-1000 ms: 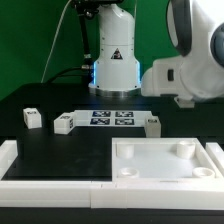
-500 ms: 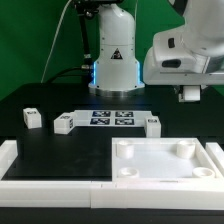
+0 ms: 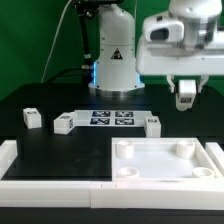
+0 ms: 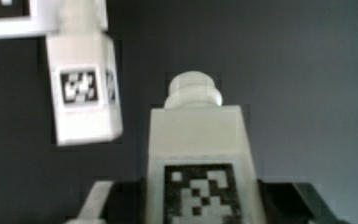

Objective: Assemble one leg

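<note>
Exterior view: black table point(image 3: 60, 152), green backdrop point(image 3: 30, 40), gripper point(image 3: 186, 97) clasping leg point(image 3: 186, 90).

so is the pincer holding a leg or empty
Holding one: a leg sits clamped in the pincer, hanging above the table.

The marker board point(image 3: 110, 119) lay mid-table. At its end on the exterior view's left sat a near leg point(image 3: 63, 124), with a far leg point(image 3: 32, 117) further left, apart. A third leg point(image 3: 153, 124) stood just beside the board's other end. The panel point(image 3: 165, 160) lay in front, rightward, on the table point(image 3: 60, 148). A fourth leg point(image 3: 186, 90) hung above the table behind the panel, held in the gripper point(image 3: 186, 97)
</note>
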`<state>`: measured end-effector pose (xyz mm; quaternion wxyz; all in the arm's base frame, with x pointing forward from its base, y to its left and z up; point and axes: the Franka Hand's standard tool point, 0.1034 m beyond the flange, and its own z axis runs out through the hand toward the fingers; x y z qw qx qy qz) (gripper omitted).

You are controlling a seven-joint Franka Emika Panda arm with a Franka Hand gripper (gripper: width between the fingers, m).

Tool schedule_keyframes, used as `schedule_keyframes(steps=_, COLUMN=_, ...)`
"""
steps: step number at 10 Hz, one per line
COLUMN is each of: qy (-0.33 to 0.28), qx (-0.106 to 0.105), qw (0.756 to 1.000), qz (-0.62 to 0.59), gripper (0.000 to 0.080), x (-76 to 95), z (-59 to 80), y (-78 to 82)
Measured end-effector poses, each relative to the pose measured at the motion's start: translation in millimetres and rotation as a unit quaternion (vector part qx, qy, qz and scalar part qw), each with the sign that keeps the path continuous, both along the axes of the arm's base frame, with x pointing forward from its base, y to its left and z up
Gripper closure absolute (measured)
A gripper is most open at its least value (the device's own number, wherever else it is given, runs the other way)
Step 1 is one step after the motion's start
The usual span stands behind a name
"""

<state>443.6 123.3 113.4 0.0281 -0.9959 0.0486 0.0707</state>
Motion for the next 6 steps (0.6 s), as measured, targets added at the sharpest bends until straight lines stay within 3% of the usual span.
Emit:
schedule_keyframes(steps=3, qy=-0.142, qx=0.002, qw=0.989, qz=0.028, gripper=0.0509, x=32.4, z=17.6, y=1.0)
schedule_keyframes(steps=4, qy=-0.182, qx=0.009, qw=0.983, qz=0.024, gripper=0.0509, x=32.9, z=17.4, y=4.8)
schedule_keyframes(steps=6, qy=-0.178, qx=0.009, qw=0.984, qz=0.026, gripper=0.0509, x=29.6, z=15.0, y=5.0)
